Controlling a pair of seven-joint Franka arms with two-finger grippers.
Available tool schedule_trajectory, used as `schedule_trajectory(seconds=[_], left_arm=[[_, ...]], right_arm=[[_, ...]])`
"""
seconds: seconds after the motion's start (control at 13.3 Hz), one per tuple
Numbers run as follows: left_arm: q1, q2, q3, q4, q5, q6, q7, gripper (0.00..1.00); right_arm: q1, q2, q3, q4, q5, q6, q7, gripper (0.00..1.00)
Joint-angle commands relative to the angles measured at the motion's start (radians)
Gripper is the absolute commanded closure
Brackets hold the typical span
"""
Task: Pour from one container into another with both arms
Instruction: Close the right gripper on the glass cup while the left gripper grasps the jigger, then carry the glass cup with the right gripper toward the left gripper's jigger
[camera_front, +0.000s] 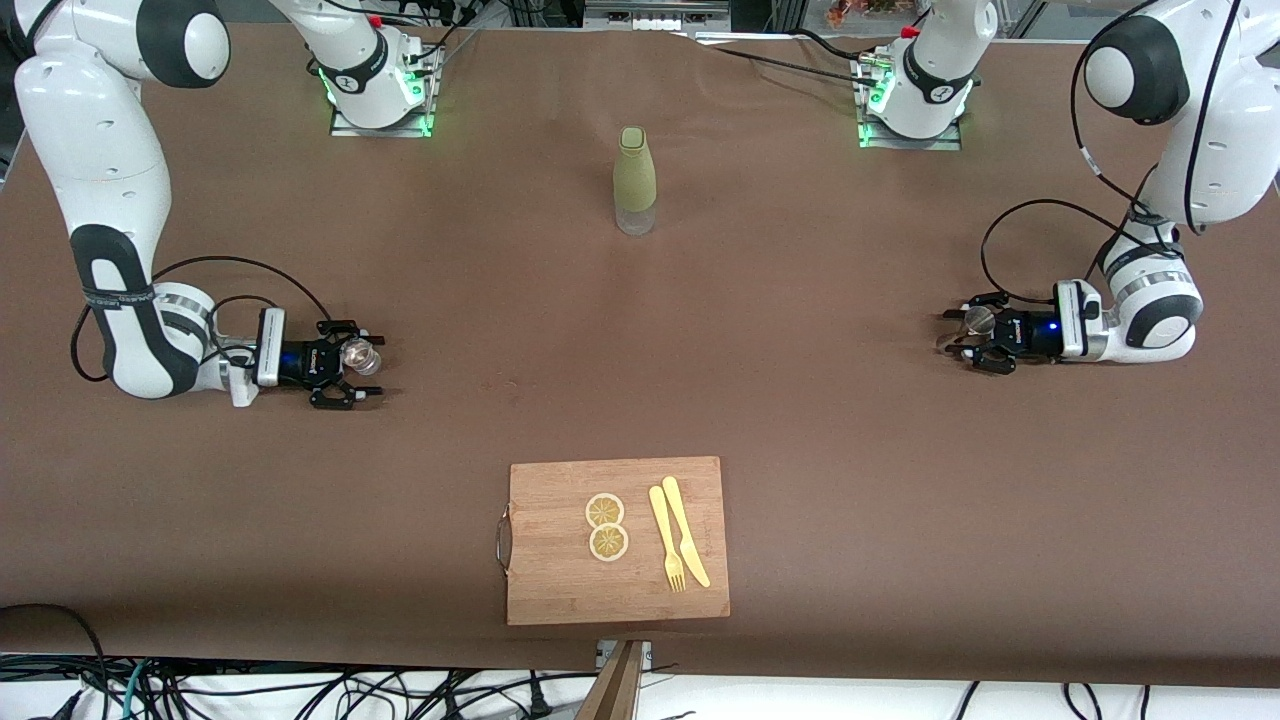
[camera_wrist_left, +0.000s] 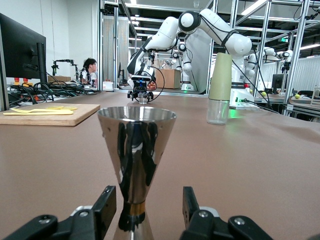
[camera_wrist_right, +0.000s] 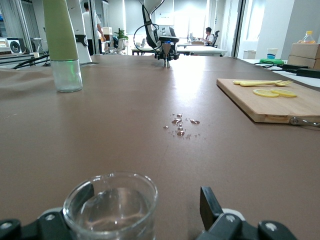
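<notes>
1. Left gripper (camera_wrist_left: 145, 210), low near the left arm's end of the tabletop (camera_front: 800, 400), straddles a steel jigger (camera_wrist_left: 136, 165); fingers spread, not yet touching: lined up to grasp.
2. Right gripper (camera_wrist_right: 150, 215), near the right arm's end, spread around a glass (camera_wrist_right: 112, 205).
3. Bottle (camera_front: 635, 180) stands mid-tabletop toward the bases' edge; cutting board (camera_front: 617, 540) at the camera edge.

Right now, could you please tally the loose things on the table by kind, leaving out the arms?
Bottle: 1
Metal jigger: 1
Glass cup: 1
Cutting board: 1
Lemon slices: 2
Fork: 1
Knife: 1
Total: 8
</notes>
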Motion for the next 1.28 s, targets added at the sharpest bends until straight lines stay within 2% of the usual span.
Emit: schedule_trajectory(seconds=[0.0,0.08,0.23,0.3,0.38,0.68,0.83,1.13,1.21], left_arm=[[-0.006,-0.009,0.019,-0.024,-0.023,-0.016,0.218,0.43],[-0.006,-0.010,0.019,-0.024,-0.022,-0.018,0.212,0.51],[-0.005,-0.009,0.019,-0.024,-0.022,-0.022,0.212,0.78],[-0.005,-0.007,0.019,-0.024,-0.025,-0.021,0.212,0.94],[-0.005,-0.004,0.019,-0.024,-0.028,-0.018,0.214,1.00],[-0.010,-0.002,0.019,-0.001,-0.028,-0.009,0.183,1.00],[-0.014,-0.004,0.010,0.025,-0.013,-0.012,0.033,1.00],[-0.022,-0.015,-0.053,0.060,-0.020,-0.012,-0.050,1.00],[-0.023,-0.016,-0.080,0.071,-0.028,-0.009,-0.053,1.00]], right_arm=[[-0.004,0.016,0.002,0.004,0.022,-0.014,-0.047,0.08],[-0.004,0.016,0.002,0.004,0.023,-0.015,-0.053,0.11],[-0.004,0.017,0.002,0.004,0.023,-0.018,-0.053,0.16],[-0.005,0.016,0.002,0.004,0.022,-0.018,-0.053,0.18],[-0.005,0.016,0.002,0.004,0.022,-0.020,-0.053,0.23],[-0.005,0.016,-0.003,0.004,0.022,-0.035,-0.051,0.45],[-0.005,0.016,-0.003,0.004,0.022,-0.037,-0.051,0.50],[-0.005,0.014,-0.004,0.004,0.020,-0.038,-0.051,0.70],[-0.005,0.014,-0.004,0.004,0.020,-0.038,-0.051,0.72]])
